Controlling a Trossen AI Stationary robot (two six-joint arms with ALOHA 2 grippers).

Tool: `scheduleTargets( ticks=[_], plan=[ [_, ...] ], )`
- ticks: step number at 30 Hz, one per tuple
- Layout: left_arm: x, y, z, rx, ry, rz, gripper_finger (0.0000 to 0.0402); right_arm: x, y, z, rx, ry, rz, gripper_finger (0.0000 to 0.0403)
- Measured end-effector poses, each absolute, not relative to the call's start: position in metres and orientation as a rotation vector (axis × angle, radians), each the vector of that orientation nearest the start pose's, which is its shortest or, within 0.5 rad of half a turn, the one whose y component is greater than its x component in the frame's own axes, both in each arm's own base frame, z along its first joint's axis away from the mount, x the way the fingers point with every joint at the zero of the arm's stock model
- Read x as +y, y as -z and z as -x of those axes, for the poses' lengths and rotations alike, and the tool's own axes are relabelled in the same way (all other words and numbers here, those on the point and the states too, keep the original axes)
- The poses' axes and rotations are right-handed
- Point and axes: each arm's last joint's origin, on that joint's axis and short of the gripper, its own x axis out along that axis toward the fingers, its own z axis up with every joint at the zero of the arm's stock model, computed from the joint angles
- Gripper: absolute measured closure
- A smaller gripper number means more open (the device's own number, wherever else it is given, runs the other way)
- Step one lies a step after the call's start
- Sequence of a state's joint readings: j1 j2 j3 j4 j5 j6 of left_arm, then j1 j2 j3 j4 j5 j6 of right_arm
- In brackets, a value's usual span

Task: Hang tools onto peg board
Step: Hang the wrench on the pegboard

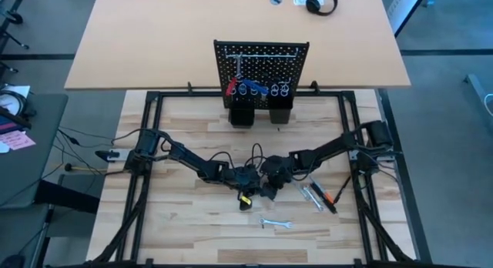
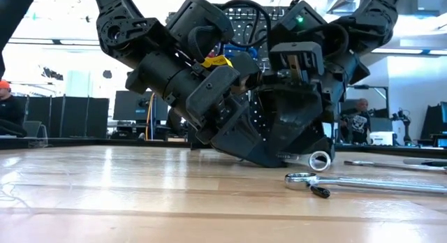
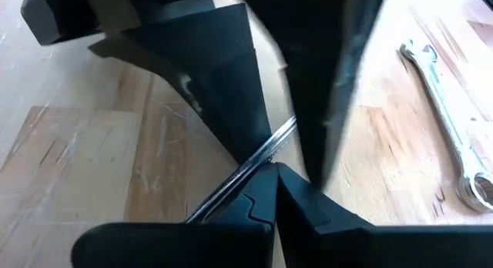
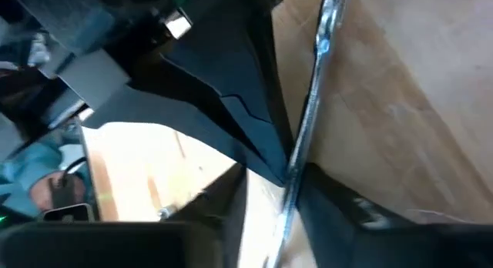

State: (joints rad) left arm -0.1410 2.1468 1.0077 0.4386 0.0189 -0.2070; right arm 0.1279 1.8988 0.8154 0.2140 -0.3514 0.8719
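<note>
My two grippers meet low over the middle of the table, the left [image 1: 248,178] and the right [image 1: 269,179], the left shut on one silver wrench [image 3: 266,149] and the right still closing on it. Its ring end [image 2: 319,160] sticks out beside the right gripper, at the table top. The black peg board [image 1: 260,72] stands upright at the far side, with blue- and red-handled tools on its hooks and two black cups at its base. A second silver wrench [image 1: 275,222] lies flat near the front. More tools, among them an orange-and-black one [image 1: 330,199], lie at the right. My left gripper pinches the wrench's shaft [image 3: 248,172] between its two fingers, which lie across it. I cannot tell whether the wrench rests on the table or is just clear of it. My right gripper is closing on the same wrench's shaft [image 4: 296,156], which is between its two fingers, close beside the left gripper's hold. The fingers lie across the shaft. The ring end [image 2: 319,160] sticks out toward the table's right.
The second wrench [image 2: 363,181] lies close in front of the grippers. A silver tool [image 1: 311,194] lies by the orange-and-black one at the right. A black frame [image 1: 154,98] borders the wooden top. People show in the room behind.
</note>
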Motion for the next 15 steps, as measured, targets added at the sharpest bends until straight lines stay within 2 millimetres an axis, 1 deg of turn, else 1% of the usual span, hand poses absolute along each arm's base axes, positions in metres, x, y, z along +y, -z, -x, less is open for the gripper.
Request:
scheduleTargets(
  ticks=[4, 6, 8, 10, 13, 15],
  plan=[
    [-0.056, -0.065, -0.391, 0.71, 0.081, 0.156, 0.0401, 0.054, -0.09, -0.327, 1.043, 0.01, -0.864, 0.0349],
    [-0.056, -0.065, -0.391, 0.71, 0.083, 0.151, 0.0401, 0.055, -0.089, -0.325, 1.057, 0.032, -0.865, 0.0377],
    [-0.056, -0.066, -0.391, 0.707, 0.088, 0.137, 0.0401, 0.056, -0.089, -0.324, 1.061, 0.057, -0.85, 0.038],
    [-0.056, -0.072, -0.391, 0.701, 0.092, 0.112, 0.0401, 0.057, -0.088, -0.322, 1.068, 0.093, -0.835, 0.038],
    [-0.061, -0.088, -0.388, 0.695, 0.094, 0.045, 0.0401, 0.059, -0.09, -0.321, 1.056, 0.129, -0.794, 0.038],
    [-0.065, -0.097, -0.383, 0.726, 0.062, -0.029, 0.0401, 0.062, -0.094, -0.32, 1.027, 0.153, -0.749, 0.038]
  ],
)
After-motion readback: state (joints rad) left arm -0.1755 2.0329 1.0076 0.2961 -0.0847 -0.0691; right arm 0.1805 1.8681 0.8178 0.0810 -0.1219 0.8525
